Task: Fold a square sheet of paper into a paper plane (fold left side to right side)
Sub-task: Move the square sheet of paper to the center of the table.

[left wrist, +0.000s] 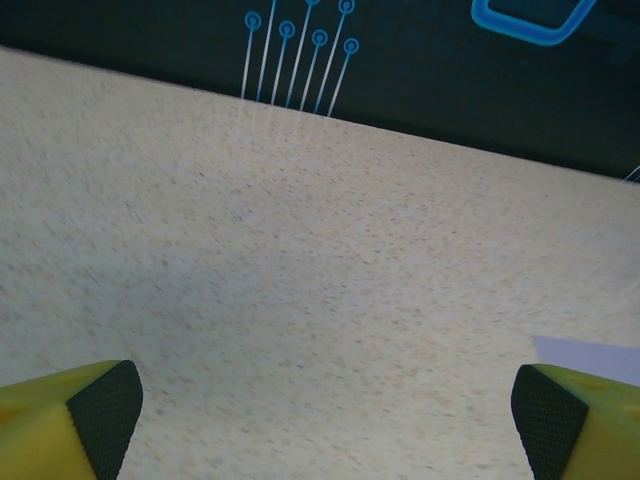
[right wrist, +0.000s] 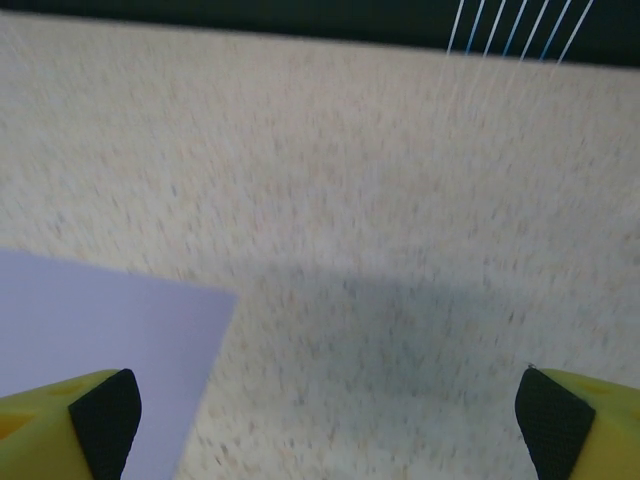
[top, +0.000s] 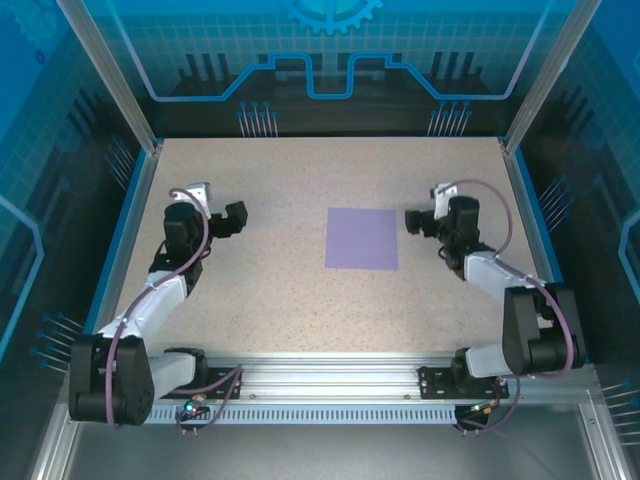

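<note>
The square sheet of paper (top: 362, 238) lies flat and unfolded on the speckled table, a little right of the middle. It is plain lavender. My left gripper (top: 237, 217) hovers well to the left of it, open, with nothing between its fingers; a corner of the sheet (left wrist: 590, 356) peeks in beside the right fingertip (left wrist: 545, 415). My right gripper (top: 414, 220) stands open close beside the sheet's right edge. In the right wrist view the sheet (right wrist: 100, 330) sits at lower left, behind the left fingertip (right wrist: 105, 415).
The speckled table (top: 280, 290) is bordered by a blue rim (top: 128, 200) and aluminium posts. A dark back wall with blue line graphics (left wrist: 300, 50) closes the far side. A metal rail (top: 320, 375) runs along the near edge between the arm bases.
</note>
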Robot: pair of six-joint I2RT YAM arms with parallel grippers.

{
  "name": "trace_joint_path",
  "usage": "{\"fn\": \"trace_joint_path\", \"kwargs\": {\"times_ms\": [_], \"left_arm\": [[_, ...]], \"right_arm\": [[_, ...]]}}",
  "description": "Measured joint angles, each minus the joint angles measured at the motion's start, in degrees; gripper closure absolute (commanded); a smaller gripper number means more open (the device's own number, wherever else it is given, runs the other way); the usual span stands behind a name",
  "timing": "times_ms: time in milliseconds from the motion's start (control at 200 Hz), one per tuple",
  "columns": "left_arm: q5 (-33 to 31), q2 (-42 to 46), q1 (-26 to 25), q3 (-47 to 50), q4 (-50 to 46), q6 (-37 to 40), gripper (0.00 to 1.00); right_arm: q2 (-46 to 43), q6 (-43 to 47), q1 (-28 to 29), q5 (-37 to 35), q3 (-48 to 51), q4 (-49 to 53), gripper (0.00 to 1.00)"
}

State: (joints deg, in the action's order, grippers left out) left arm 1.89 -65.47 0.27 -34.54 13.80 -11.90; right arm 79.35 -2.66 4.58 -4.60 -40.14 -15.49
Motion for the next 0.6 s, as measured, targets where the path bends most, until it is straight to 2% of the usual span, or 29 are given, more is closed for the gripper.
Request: {"fn": "trace_joint_path", "kwargs": {"times_ms": [95, 225, 375, 505, 600], "left_arm": [[2.36, 0.17, 0.00, -2.34, -5.22, -6.32, 0.01], [8.11, -1.22, -0.50, -4.85, -11.74, -12.66, 0.01], [12.63, -1.81, -2.62, -6.05, -18.40, -16.15, 0.01], [15.13, -0.96, -4.02, -5.90, -21.38, -18.27, 0.01], [16.17, 1.03, -4.42, -5.42, -22.82, -19.28, 0.01]], "right_arm": [[-0.98, -2.73, 3.02, -0.79, -9.64, 9.46, 0.00], [2.67, -7.21, 11.21, -3.08, -18.73, 18.47, 0.00], [14.84, -12.61, 19.89, -5.51, -24.70, 25.70, 0.00], [25.14, -17.03, 22.64, -6.91, -27.89, 30.25, 0.00], [29.40, -19.56, 23.61, -7.76, -29.42, 32.50, 0.00]]}}
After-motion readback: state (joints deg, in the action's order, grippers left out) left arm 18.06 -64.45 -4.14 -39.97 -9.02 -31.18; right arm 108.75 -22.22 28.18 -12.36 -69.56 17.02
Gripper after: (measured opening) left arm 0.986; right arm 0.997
